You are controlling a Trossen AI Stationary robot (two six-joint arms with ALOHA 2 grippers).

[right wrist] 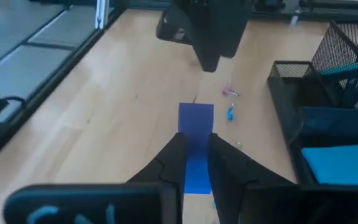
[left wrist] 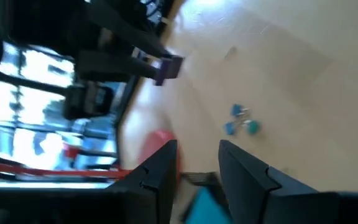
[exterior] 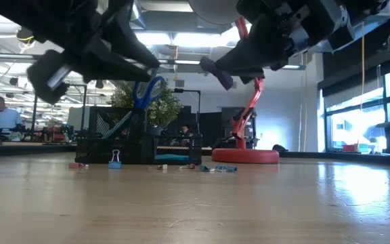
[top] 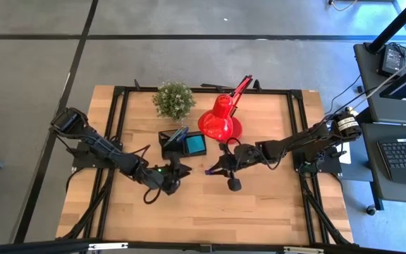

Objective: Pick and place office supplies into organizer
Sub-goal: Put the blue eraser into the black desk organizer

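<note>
My right gripper (top: 213, 169) hovers over the table's middle, in front of the red lamp, shut on a small flat purple piece (right wrist: 196, 121). My left gripper (top: 169, 176) hangs open just left of it, near the black organizer (top: 184, 142), and holds nothing (left wrist: 197, 155). The organizer holds blue-handled scissors (exterior: 147, 91), standing upright, and a blue sticky-note pad (right wrist: 340, 162). Small clips (left wrist: 241, 121) lie loose on the wood in front of the organizer. My right gripper pinches the purple piece between its two fingers by its near end (right wrist: 196, 146). The rest sticks out forward past the fingertips. In the low view the piece (exterior: 219, 73) hangs lifted well clear of the table.
The red desk lamp (top: 220, 120) stands right behind my right gripper, and the potted plant (top: 173, 99) behind the organizer. More clips (exterior: 115, 161) lie in front of the organizer. Black frame rails (top: 118, 106) border the tabletop. Bare wood lies toward the near edge.
</note>
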